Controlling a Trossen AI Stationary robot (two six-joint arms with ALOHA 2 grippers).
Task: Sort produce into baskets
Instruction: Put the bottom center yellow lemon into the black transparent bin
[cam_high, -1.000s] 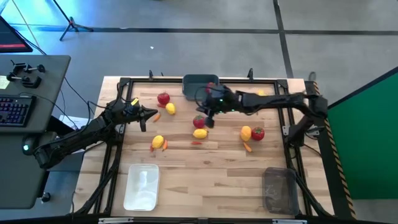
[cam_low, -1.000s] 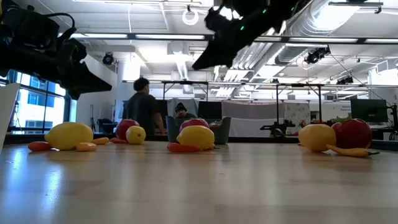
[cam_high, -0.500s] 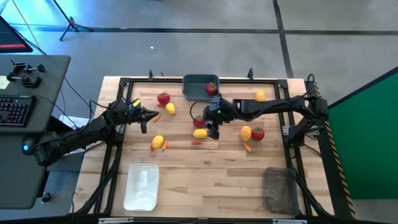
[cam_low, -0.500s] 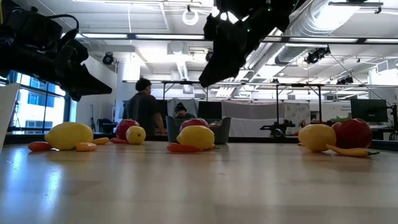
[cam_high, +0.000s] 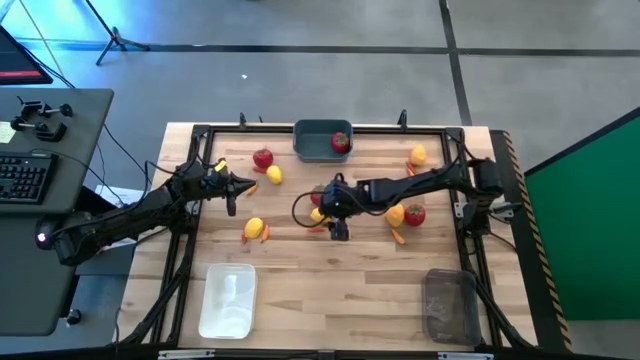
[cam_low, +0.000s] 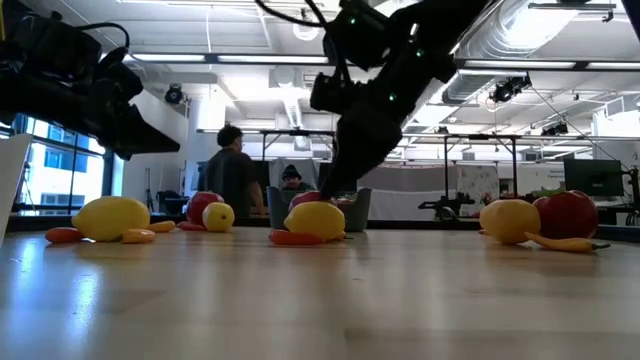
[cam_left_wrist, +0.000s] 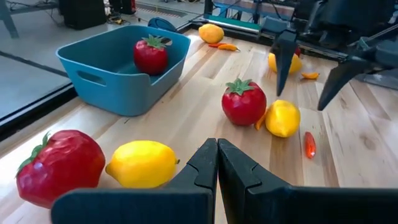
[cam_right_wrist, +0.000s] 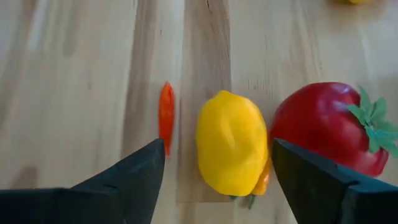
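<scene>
From above, the right gripper (cam_high: 338, 229) hangs over mid-table with its fingers spread, holding nothing, just beside a lemon (cam_high: 320, 214) and a tomato (cam_high: 318, 194); the blue bin (cam_high: 322, 140) at the far edge holds one tomato (cam_high: 341, 142); the white bin (cam_high: 228, 298) sits at the near left and the grey bin (cam_high: 450, 305) at the near right; more produce lies scattered on the wood, a tomato (cam_high: 263, 158) and lemon (cam_high: 274, 174) near the left gripper (cam_high: 243, 183), which is clenched on nothing and waits at the left. From table height, the right arm drops behind a glossy yellow lemon (cam_low: 316, 220) with a thin orange pepper (cam_low: 296, 238) touching its base; another lemon (cam_low: 510, 220) and tomato (cam_low: 567, 214) sit at the right; a person (cam_low: 232, 178) stands in the room behind. At the left wrist, the shut fingers (cam_left_wrist: 214, 168) point past a lumpy red tomato (cam_left_wrist: 60, 165) and a lemon (cam_left_wrist: 142, 163), toward the mid-table tomato and lemon. At the right wrist, the parted fingers (cam_right_wrist: 134, 177) straddle an oval lemon (cam_right_wrist: 231, 142); a small red pepper (cam_right_wrist: 166, 117) lies beside it, a green-topped tomato (cam_right_wrist: 328, 127) touching the other side.
</scene>
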